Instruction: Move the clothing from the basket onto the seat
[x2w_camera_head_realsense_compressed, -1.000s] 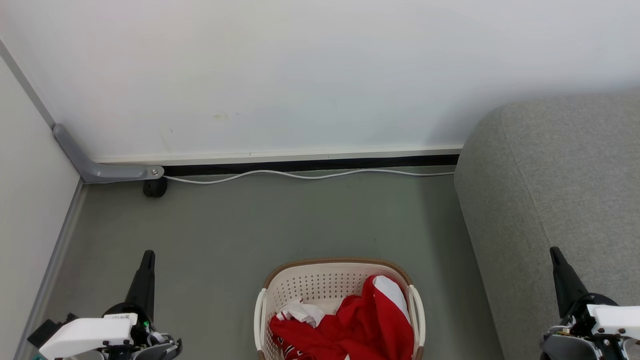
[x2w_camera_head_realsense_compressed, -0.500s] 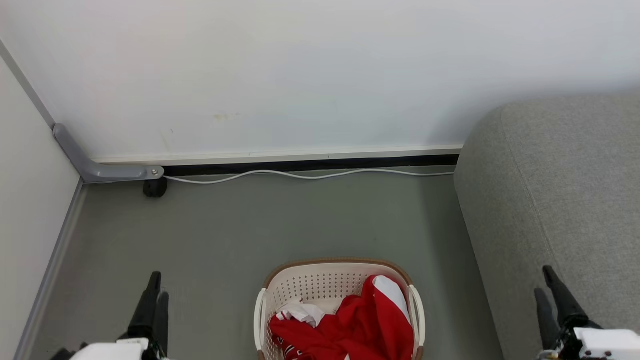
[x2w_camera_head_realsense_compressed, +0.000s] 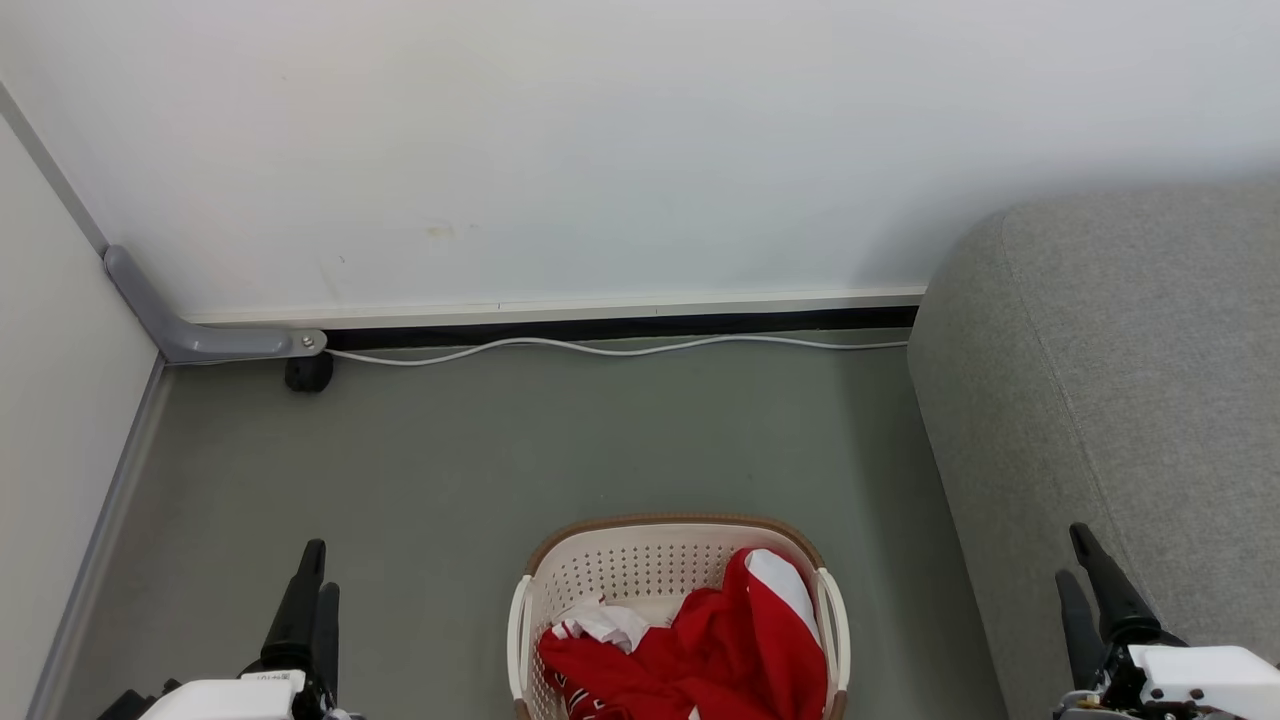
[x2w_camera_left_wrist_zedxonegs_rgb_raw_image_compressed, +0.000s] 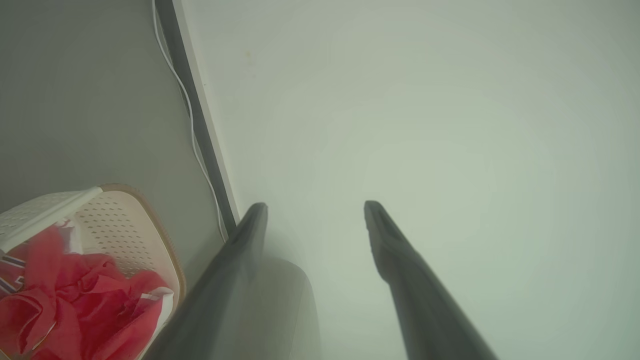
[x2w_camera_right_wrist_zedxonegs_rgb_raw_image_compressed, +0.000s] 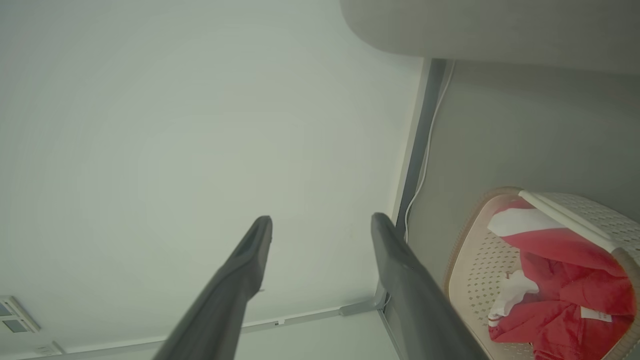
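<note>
The basket (x2w_camera_head_realsense_compressed: 670, 523) stands on the floor at the bottom middle of the head view, cream with a brown rim. The clothing (x2w_camera_head_realsense_compressed: 720, 650) lies crumpled inside it, red with white parts. The seat (x2w_camera_head_realsense_compressed: 1120, 380), a grey sofa, is on the right, close beside the basket. My left gripper (x2w_camera_head_realsense_compressed: 322, 570) is open over the floor to the basket's left, holding nothing. Open too, my right gripper (x2w_camera_head_realsense_compressed: 1070, 553) is over the sofa's front edge, empty. In the left wrist view the left gripper (x2w_camera_left_wrist_zedxonegs_rgb_raw_image_compressed: 316, 205) points at the wall, with the basket (x2w_camera_left_wrist_zedxonegs_rgb_raw_image_compressed: 115, 220) and clothing (x2w_camera_left_wrist_zedxonegs_rgb_raw_image_compressed: 75, 300) at lower left. From the right wrist, the right gripper (x2w_camera_right_wrist_zedxonegs_rgb_raw_image_compressed: 322, 218) has the basket (x2w_camera_right_wrist_zedxonegs_rgb_raw_image_compressed: 475, 270) and clothing (x2w_camera_right_wrist_zedxonegs_rgb_raw_image_compressed: 565, 280) at lower right.
A white wall closes the far side, with a white cable (x2w_camera_head_realsense_compressed: 620, 350) lying along its base. A grey bracket (x2w_camera_head_realsense_compressed: 200, 343) and a small black foot (x2w_camera_head_realsense_compressed: 308, 372) sit in the left corner. A side wall runs down the left. Grey-green floor (x2w_camera_head_realsense_compressed: 560, 450) lies beyond the basket.
Both grippers have gone from shut to open. Each has also sunk a little lower in the head view. The basket and clothing have not moved.
</note>
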